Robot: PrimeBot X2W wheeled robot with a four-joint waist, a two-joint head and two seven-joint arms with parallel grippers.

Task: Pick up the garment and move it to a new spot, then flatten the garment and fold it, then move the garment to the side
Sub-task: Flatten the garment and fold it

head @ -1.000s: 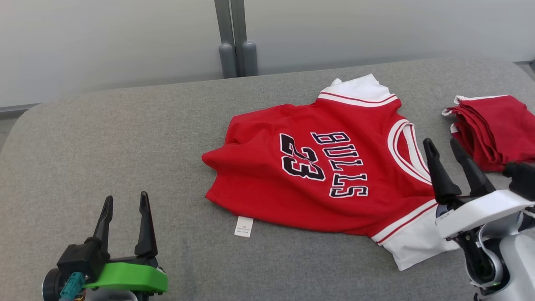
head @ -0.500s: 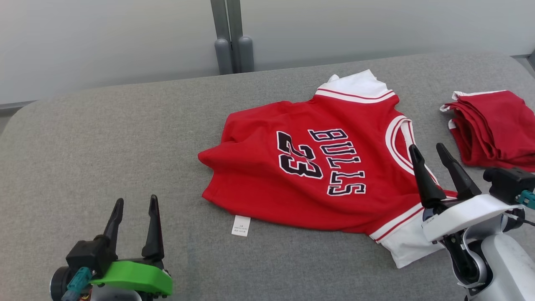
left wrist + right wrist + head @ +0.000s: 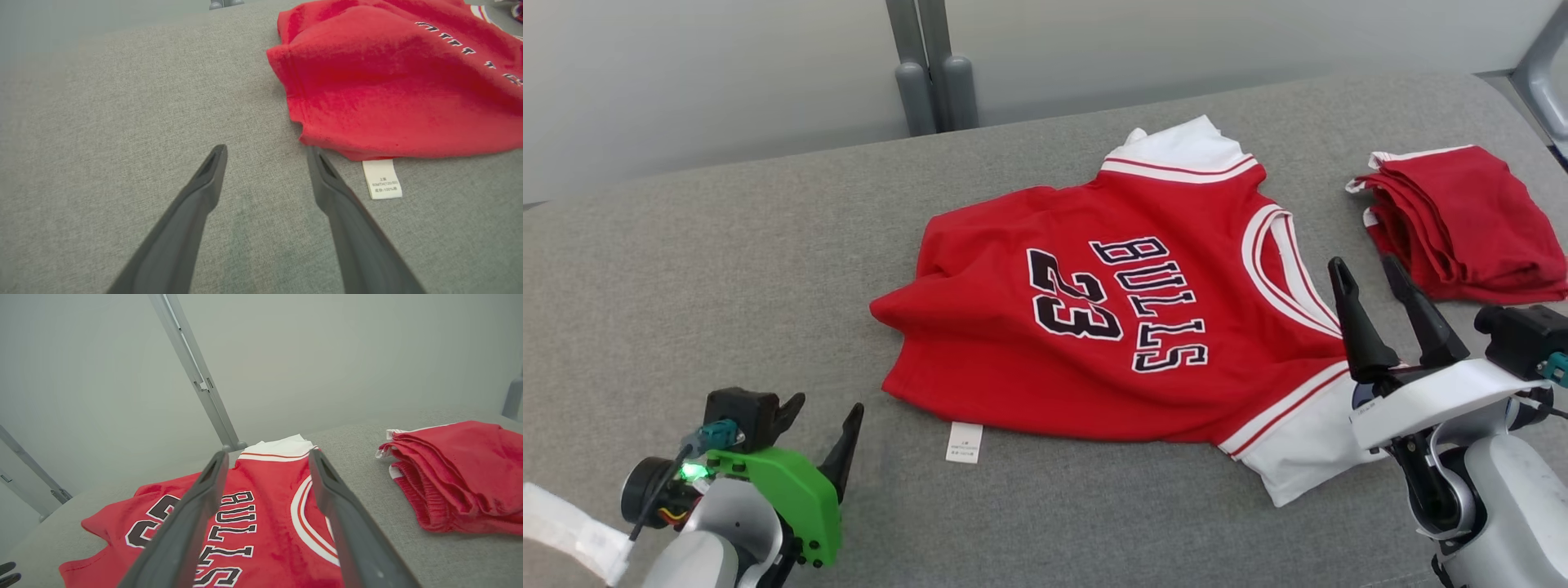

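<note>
one red bulls jersey (image 3: 1013, 359) lies rumpled, centre of the bench (image 3: 727, 269); left jaws and right jaws hover wide open, empty.

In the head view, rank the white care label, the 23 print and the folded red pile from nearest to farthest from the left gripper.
1. care label: just right of the left gripper, at the near hem of the jersey.
2. 23 print: mid-jersey, farther up and right.
3. folded red pile: far right side.
</note>
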